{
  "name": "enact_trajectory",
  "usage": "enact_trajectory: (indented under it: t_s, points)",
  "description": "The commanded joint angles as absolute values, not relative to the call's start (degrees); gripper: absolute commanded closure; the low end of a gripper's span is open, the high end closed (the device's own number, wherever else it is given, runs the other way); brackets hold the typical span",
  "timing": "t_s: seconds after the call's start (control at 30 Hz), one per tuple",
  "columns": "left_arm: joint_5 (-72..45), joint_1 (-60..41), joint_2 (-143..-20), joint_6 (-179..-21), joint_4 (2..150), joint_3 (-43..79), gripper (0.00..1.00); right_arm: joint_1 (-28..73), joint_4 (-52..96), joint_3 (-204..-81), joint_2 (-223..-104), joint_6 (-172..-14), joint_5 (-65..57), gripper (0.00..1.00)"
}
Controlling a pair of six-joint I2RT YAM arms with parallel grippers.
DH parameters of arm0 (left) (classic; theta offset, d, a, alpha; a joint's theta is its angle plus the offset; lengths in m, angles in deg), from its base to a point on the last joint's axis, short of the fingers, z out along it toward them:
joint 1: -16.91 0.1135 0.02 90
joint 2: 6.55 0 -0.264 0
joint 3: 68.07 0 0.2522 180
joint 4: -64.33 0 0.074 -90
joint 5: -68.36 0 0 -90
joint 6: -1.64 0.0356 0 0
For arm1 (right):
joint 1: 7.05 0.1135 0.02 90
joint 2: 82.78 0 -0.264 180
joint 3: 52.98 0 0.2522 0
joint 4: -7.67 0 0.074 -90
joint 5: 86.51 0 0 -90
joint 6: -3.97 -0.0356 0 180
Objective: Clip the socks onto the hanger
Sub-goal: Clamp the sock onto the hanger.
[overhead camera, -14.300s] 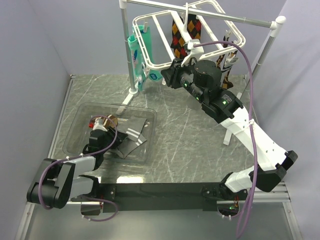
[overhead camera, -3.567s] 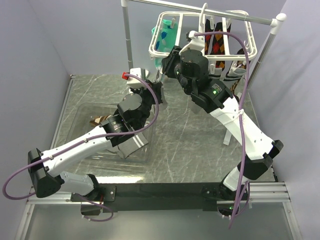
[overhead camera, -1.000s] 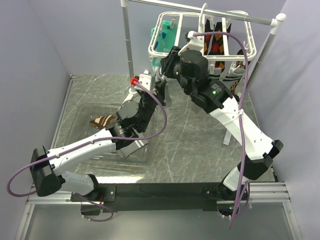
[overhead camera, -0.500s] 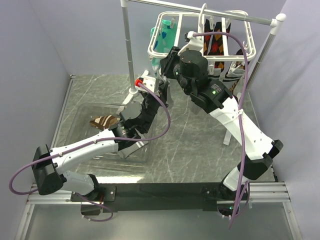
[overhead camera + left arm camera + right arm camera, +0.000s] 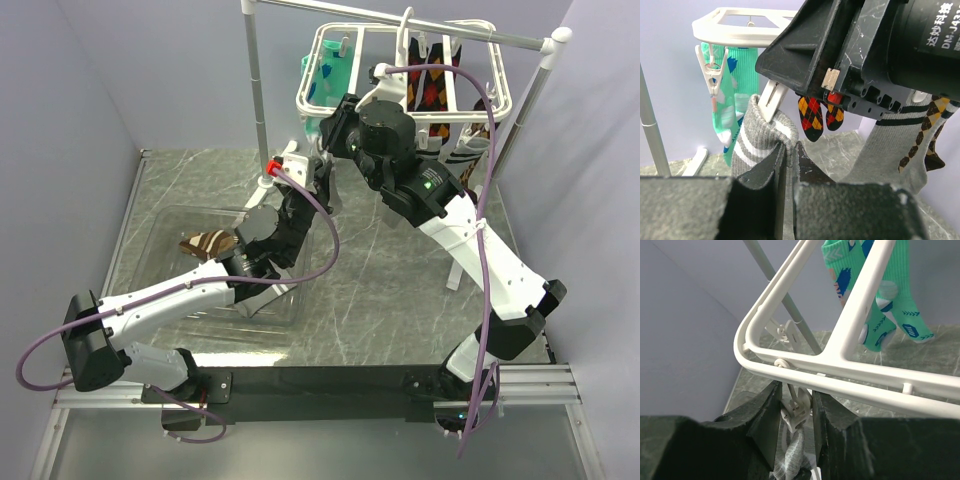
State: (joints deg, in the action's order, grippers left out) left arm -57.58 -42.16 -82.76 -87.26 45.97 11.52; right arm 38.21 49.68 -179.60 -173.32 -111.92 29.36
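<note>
Grey sock [image 5: 757,145]: plain grey, 2 thin white stripes nr cuff. Hanger [image 5: 740,32] + clip [image 5: 799,399]: white. Hung socks: teal pair [image 5: 732,95] w/ white + blue marks; argyle pair [image 5: 812,112] dark w/ red/yellow diamonds; another grey one [image 5: 882,150] w/ dark stripes. Tabletop [image 5: 380,280]: grey-green marble, pale veins. Walls [image 5: 170,70] lavender. Cable [image 5: 334,238] purple. Rail stand [image 5: 258,100] white/silver. Left arm [image 5: 160,298], right arm [image 5: 490,262]: white links, black joints.

Top view: rail stand [image 5: 257,90] at upper centre, with the hanger [image 5: 855,315] hung under its rail. Tray [image 5: 160,230] on the table [image 5: 380,260] at centre left, a cloth bundle [image 5: 208,243] inside it. Left wrist view: raised sock [image 5: 760,140] at lower left, its cuff touching a clip [image 5: 771,99] beneath the hanger's corner; hung socks [image 5: 727,100] behind it.
</note>
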Motion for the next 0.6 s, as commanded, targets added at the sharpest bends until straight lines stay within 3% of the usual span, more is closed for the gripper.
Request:
enact_trajectory:
  t_s: [0.0,0.17,0.37,0.57]
  points:
    - [-58.2,-42.4,-80.6,-85.9,42.8,11.3,0.99,38.0,48.1,-179.5,-171.9,-110.6,29.5,1.00]
    - [-57.9,-42.5,-81.5,-85.7,43.5,12.1,0.99,38.1,48.3,-179.9,-172.1,-110.4,29.0,1.00]
    - [-57.8,-42.4,-81.3,-85.7,43.2,11.8,0.99,38.0,48.1,-179.7,-171.7,-110.7,28.5,0.54]
    - [-57.9,-42.4,-81.2,-85.7,43.1,11.4,0.99,38.0,48.1,-179.5,-171.5,-110.5,28.3,0.37]
